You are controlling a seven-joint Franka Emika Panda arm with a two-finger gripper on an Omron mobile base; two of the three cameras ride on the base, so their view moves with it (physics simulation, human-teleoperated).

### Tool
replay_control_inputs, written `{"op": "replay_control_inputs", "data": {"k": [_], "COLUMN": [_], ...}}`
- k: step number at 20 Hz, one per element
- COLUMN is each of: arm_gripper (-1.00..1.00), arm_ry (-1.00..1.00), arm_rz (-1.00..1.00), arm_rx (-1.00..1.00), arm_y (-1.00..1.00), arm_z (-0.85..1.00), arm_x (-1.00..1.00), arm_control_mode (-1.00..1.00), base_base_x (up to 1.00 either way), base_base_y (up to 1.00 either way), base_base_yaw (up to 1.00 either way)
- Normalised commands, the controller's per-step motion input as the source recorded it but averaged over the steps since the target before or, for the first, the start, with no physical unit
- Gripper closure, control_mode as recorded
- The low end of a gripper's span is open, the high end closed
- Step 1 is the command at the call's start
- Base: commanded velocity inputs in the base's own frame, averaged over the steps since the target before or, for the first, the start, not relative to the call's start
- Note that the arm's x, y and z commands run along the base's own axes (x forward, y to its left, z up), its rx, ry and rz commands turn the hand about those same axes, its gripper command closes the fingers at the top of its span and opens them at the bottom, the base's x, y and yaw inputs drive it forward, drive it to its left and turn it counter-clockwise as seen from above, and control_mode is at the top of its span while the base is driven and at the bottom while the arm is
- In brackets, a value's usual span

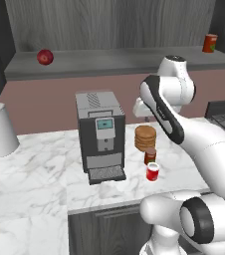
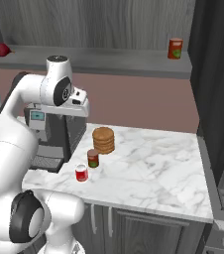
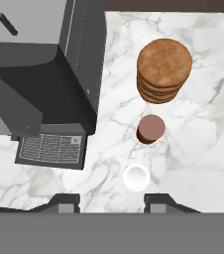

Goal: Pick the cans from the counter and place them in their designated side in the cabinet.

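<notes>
Cans: 2 stand on the counter [image 1: 35, 169], at lower centre of the hand view, red can [image 3: 136, 177] just below brown can [image 3: 151, 129]. Gripper [image 3: 111, 202] hangs high above them, fingers spread, holding nothing. I judge them light, stiff, smooth; grasp the round sides.

No words or numbers can be read. The green label on the dark can [image 2: 93, 158] is too small to make out.
</notes>
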Motion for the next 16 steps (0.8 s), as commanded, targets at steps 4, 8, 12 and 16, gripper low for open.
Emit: {"op": "replay_control_inputs", "data": {"k": [4,8,12,16], "arm_gripper": [-1.00,-1.00,-1.00,-1.00], "arm_ry": [0.00,0.00,0.00,0.00], "arm_rz": [0.00,0.00,0.00,0.00], "arm_rx": [0.00,0.00,0.00,0.00], "arm_y": [0.00,0.00,-0.02,-0.14], "arm_z": [-0.08,-0.28,-0.31,-0.26], "arm_x": [-0.10,-0.24,-0.15,-0.09], "arm_control_mode": [-1.00,-1.00,-1.00,-1.00], "base_base_x": [0.00,0.00,0.00,0.00], "base_base_y": [0.00,0.00,0.00,0.00], "base_base_yaw": [0.00,0.00,0.00,0.00]}}
